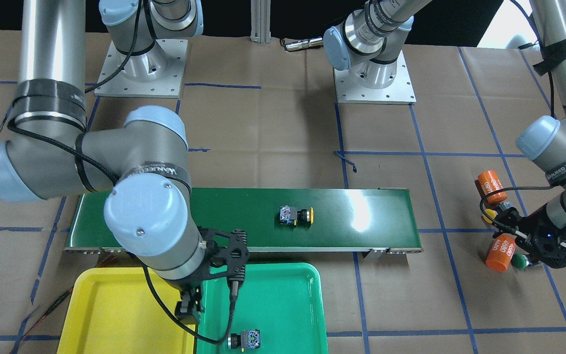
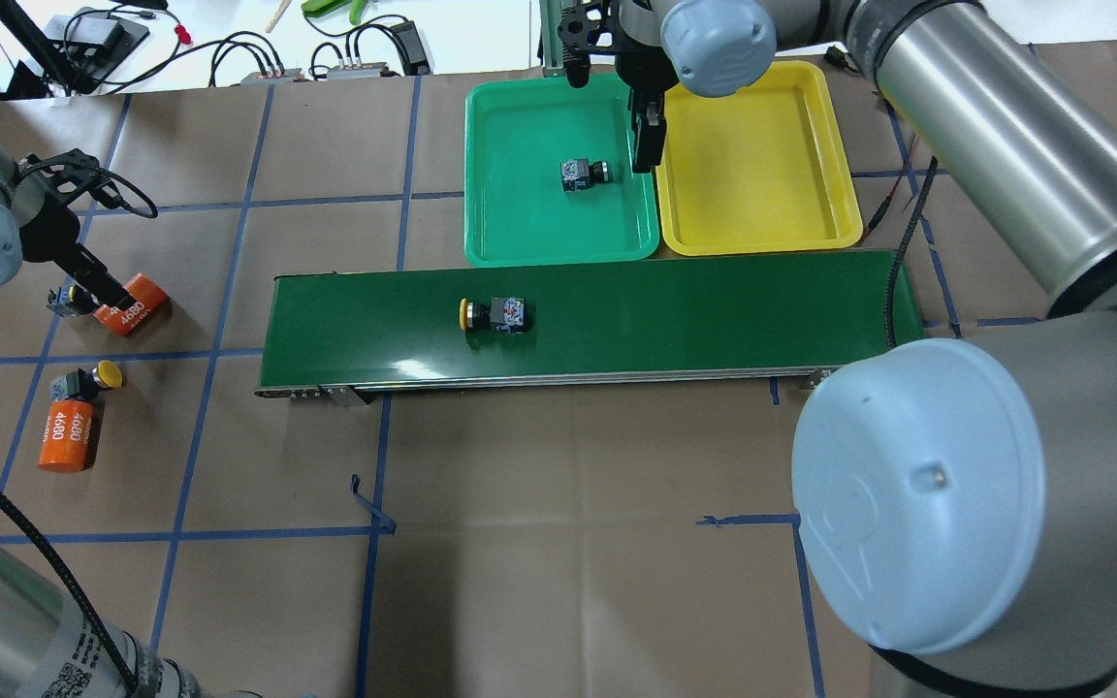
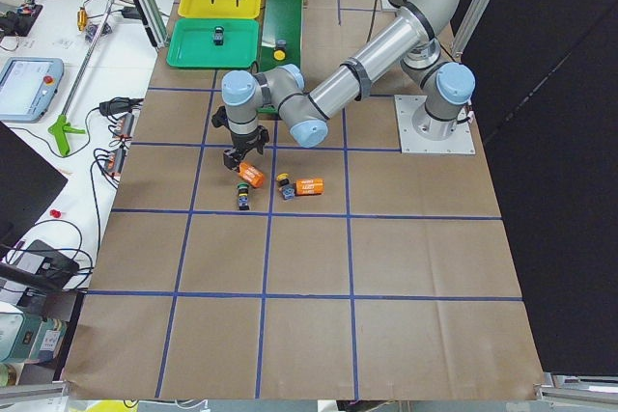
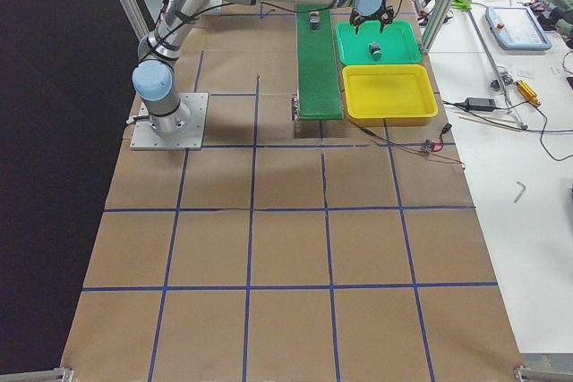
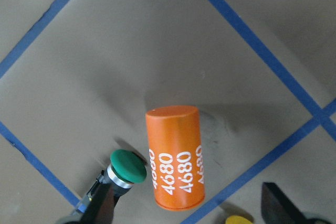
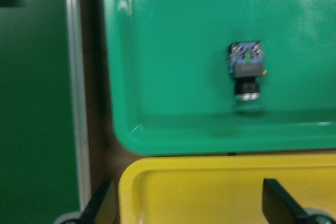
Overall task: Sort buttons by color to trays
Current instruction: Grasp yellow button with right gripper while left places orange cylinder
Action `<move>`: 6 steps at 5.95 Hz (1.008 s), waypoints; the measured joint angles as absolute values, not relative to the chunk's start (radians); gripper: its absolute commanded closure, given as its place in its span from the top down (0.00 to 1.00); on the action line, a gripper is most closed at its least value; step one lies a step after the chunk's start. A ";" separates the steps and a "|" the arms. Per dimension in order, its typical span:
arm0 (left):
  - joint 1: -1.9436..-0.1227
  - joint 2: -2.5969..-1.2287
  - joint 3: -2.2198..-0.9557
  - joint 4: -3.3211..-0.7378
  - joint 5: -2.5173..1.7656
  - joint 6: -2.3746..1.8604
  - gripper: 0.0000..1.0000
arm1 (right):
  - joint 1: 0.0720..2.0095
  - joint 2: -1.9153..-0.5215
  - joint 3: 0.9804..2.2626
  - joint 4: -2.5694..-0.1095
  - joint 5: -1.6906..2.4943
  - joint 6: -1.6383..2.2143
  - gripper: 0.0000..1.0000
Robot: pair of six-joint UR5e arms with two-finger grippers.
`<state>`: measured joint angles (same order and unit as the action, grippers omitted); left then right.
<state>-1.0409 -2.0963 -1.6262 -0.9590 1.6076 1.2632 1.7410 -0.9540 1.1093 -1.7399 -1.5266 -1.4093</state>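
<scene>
Green button sits clear of green tray rims; right claw wide nearby, left claw wide over cylinder.

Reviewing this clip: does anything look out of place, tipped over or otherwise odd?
Nothing looks damaged or spilled. A yellow-capped button lies on its side on the conveyor belt, not in the yellow tray. Two orange cylinders marked 4680 lie mixed in with two buttons on the table.

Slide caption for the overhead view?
Green-capped push-button in the square green plastic tray, yellow-capped push-button on the dark-green conveyor belt, yellow tray empty.
</scene>
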 measured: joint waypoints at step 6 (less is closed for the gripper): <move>-1.041 -2.162 -1.616 -0.950 1.614 1.328 0.03 | 1.709 -1.281 1.543 -1.792 -1.508 -1.404 1.00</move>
